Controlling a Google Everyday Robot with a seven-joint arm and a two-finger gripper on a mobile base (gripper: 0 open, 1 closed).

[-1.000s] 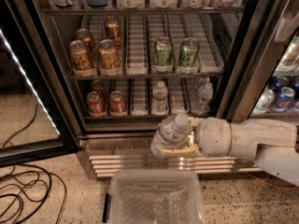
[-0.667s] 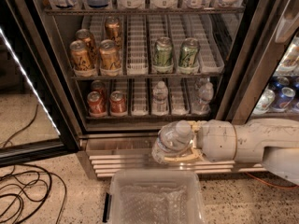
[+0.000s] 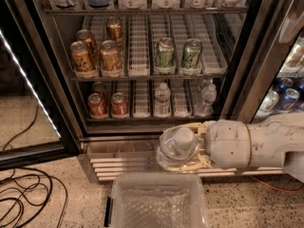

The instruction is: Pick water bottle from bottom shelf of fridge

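Observation:
My gripper [image 3: 183, 146] is shut on a clear water bottle [image 3: 177, 145] with a white cap, seen from its top. It holds the bottle in front of the fridge's steel louvred base [image 3: 123, 161], just above the far rim of a clear plastic bin. The fridge [image 3: 142, 56] stands open. On its bottom shelf [image 3: 142, 120] two more water bottles stand upright: one in the middle [image 3: 162, 99] and one at the right [image 3: 207, 99]. Red cans [image 3: 108, 104] stand at the shelf's left.
A clear plastic bin [image 3: 158, 203] sits on the floor below the gripper. The open glass door [image 3: 28, 94] hangs at left. Black cables [image 3: 28, 194] lie on the speckled floor. Gold and green cans fill the middle shelf. A second cooler [image 3: 285, 89] stands at right.
The gripper with the bottle has moved up and slightly out from the fridge, toward the bin. The shelf contents have not moved.

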